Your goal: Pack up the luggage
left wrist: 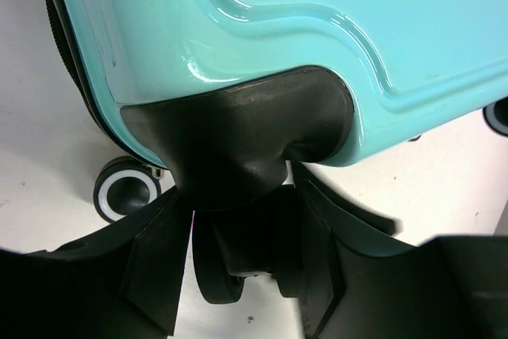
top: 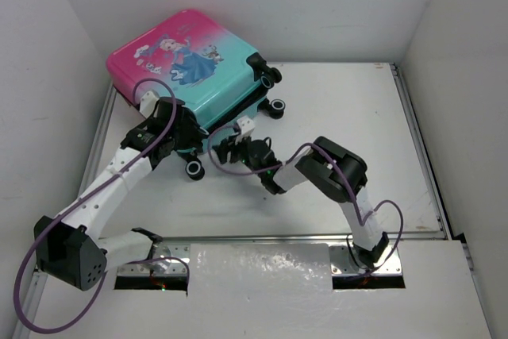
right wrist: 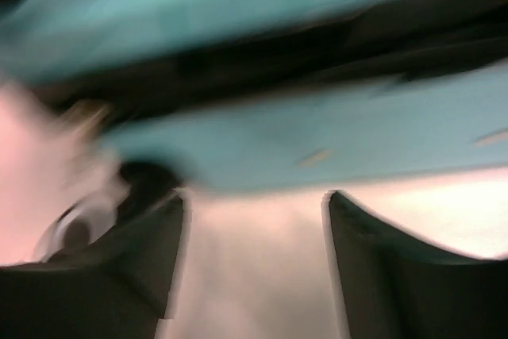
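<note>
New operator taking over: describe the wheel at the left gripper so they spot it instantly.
Find the pink-to-teal luggage on the table, far left. At its near teal corner, a black housing carries the wheel, straddled by the left gripper. Its neighbour shows a white ring; this one is edge-on, all black.

The luggage [top: 190,61] (pink-to-teal, princess print up) lies flat, far-left.

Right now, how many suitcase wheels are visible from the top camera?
3: far-right wheel, wheel just nearer, wheel at the near corner of the suitcase. A fourth may be hidden.
</note>
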Motion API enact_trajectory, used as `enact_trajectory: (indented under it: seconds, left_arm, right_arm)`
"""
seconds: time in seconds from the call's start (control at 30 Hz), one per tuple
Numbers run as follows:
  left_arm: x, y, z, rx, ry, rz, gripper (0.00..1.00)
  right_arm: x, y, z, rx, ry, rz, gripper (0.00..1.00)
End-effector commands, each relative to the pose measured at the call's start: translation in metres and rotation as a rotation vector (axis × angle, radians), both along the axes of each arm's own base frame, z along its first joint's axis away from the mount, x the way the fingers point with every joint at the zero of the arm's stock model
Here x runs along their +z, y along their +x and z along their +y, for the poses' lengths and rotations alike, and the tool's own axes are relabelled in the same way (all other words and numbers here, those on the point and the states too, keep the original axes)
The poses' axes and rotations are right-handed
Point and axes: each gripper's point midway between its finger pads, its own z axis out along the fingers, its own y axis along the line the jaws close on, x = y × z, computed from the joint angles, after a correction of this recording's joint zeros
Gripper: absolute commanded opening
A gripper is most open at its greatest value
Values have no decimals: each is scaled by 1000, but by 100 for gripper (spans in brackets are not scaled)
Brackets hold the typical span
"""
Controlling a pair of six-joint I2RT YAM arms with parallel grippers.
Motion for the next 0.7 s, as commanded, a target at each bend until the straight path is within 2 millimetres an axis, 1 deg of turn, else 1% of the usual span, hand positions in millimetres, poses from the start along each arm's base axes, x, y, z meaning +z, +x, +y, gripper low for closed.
enact_trajectory:
  seconds: [0.0,0.03,0.07,0.1,0.13,0.17,0.2,0.23,0.27,0.3,0.33,0.37,0.4,0.43,0.53,0.57,0.6,0.67]
  left_arm:
    - [44,24,-36,-187,-38,-149,0]
    - [45,23,-36,-191,-34,-145,0]
    - [45,23,-36,-203,-29,-145,0]
    - [47,23,-38,-215,-29,-147,0]
    - [46,22,-40,-230,-32,-142,3]
    - [46,21,-40,-242,-26,-138,13]
    - [44,20,-42,-255,-28,-132,18]
    - [43,19,-42,-262,-26,-128,30]
    - [40,18,-42,-271,-20,-122,31]
    - [40,17,-42,-276,-22,-121,32]
    - [39,16,-42,-281,-22,-119,39]
    - [36,15,-41,-286,-19,-115,41]
    - [37,14,-41,-290,-22,-117,41]
    - [37,14,-41,-290,-22,-118,41]
    - [37,13,-37,-294,-14,-116,41]
    - [36,14,-34,-289,-11,-113,41]
    - [36,14,-34,-296,-13,-112,41]
    - [34,14,-30,-298,-4,-106,41]
  right_arm:
    - [48,-44,39,201,114,-78,73]
    - [55,-46,45,213,139,-84,84]
    - [51,-45,48,213,138,-77,93]
    - [50,-44,52,218,139,-76,99]
    - [55,-42,58,221,152,-78,99]
    - [50,-41,61,218,148,-69,99]
    - [53,-40,63,216,157,-68,99]
    - [54,-41,65,207,166,-69,99]
    - [54,-36,62,162,166,-70,99]
    - [57,-33,64,140,168,-77,99]
    - [55,-32,66,117,162,-71,99]
    - [54,-27,66,84,156,-65,99]
    - [55,-22,71,78,156,-63,99]
    - [57,-23,75,82,164,-62,98]
    - [55,-22,89,96,156,-52,74]
    - [55,-23,91,97,160,-50,59]
    - [57,-27,94,95,161,-59,53]
    - [59,-29,93,72,164,-71,50]
